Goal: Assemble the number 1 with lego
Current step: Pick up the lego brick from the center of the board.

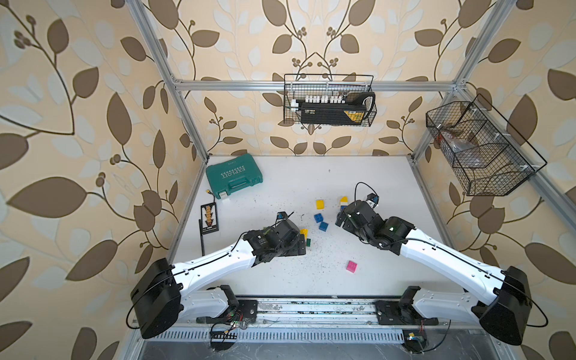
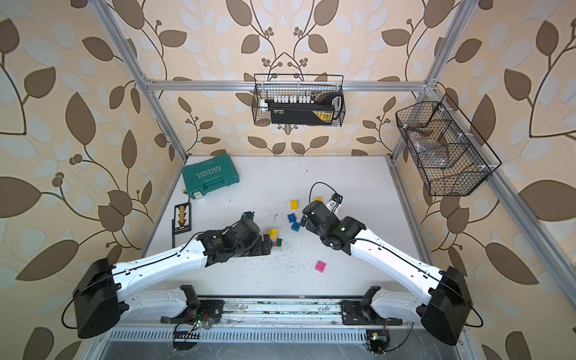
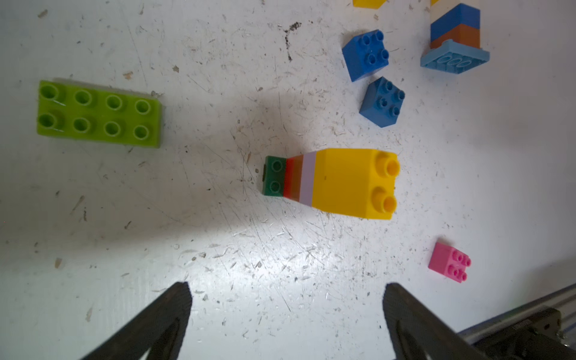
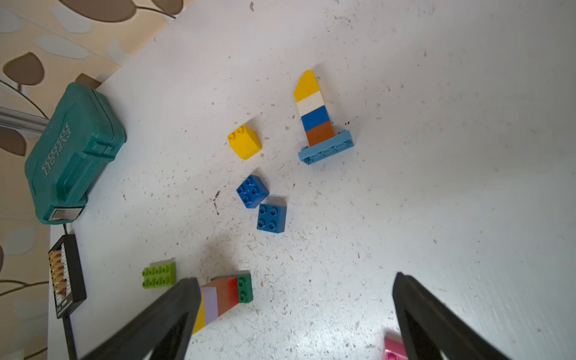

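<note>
An upright lego stack (image 3: 339,184), with a green base, then red, brown, lilac and a yellow top, stands mid-table (image 1: 304,232). My left gripper (image 3: 286,296) hangs open just beside it, holding nothing. A second stack (image 4: 314,115) of brown, blue, white and a yellow slope on a light blue plate lies on its side. My right gripper (image 4: 294,279) is open and empty above the table, near this stack in a top view (image 1: 339,218). Loose bricks: a yellow one (image 4: 244,141), two blue ones (image 4: 252,190) (image 4: 271,218), a pink one (image 1: 352,266) and a lime-green oblong one (image 3: 98,113).
A teal tool case (image 1: 233,176) lies at the back left corner. A small black box (image 1: 209,218) with a cable sits at the left edge. Wire baskets (image 1: 328,99) (image 1: 477,146) hang on the frame above the table. Dark crumbs dot the white table (image 1: 280,274).
</note>
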Motion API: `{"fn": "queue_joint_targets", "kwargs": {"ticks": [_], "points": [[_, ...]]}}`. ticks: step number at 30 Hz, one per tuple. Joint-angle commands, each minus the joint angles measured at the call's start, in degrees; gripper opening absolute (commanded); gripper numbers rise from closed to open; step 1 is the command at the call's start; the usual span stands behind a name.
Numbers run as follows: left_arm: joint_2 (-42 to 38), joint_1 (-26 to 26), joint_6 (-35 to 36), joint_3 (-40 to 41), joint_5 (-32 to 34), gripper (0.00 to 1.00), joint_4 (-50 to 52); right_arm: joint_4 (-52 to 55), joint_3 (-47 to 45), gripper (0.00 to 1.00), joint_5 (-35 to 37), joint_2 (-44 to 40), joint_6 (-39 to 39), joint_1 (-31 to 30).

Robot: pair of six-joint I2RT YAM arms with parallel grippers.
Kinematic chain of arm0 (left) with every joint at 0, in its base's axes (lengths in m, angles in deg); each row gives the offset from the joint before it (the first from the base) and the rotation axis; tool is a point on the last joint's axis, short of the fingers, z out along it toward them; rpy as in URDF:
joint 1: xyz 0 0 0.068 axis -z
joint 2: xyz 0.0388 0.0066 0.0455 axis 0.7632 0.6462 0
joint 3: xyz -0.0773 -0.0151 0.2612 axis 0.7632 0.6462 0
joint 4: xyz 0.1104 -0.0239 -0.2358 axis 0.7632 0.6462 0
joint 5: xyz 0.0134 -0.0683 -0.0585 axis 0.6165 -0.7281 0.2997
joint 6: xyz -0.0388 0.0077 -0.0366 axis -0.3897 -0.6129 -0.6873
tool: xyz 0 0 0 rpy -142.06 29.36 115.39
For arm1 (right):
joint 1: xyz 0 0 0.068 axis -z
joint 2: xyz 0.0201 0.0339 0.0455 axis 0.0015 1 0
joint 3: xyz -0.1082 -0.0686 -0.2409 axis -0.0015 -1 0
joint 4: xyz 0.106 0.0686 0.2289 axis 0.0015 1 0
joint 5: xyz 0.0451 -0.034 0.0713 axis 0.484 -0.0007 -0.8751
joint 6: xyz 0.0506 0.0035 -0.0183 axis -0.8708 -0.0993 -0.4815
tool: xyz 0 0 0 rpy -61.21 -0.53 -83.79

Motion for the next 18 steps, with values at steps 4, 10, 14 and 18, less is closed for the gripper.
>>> {"fn": "queue_joint_targets", "kwargs": {"ticks": [4,10,14,18], "points": [[7.31,0.95,3.39,-7.44,4.72,0.96,0.05,-4.06,1.71,0.99,-5.96,1.85,3.98,4.06],[16.99,1.05,2.73,-14.30,8.61,0.84,5.36,-4.79,2.44,0.99,-10.15,2.90,5.41,7.19],[20.68,1.06,3.35,-16.98,8.81,0.76,6.41,-6.06,1.69,0.99,-10.90,2.41,5.69,7.95],[23.52,1.06,3.48,-19.28,9.50,0.63,7.92,-6.79,1.34,0.99,-11.85,2.80,5.69,8.48]]}}
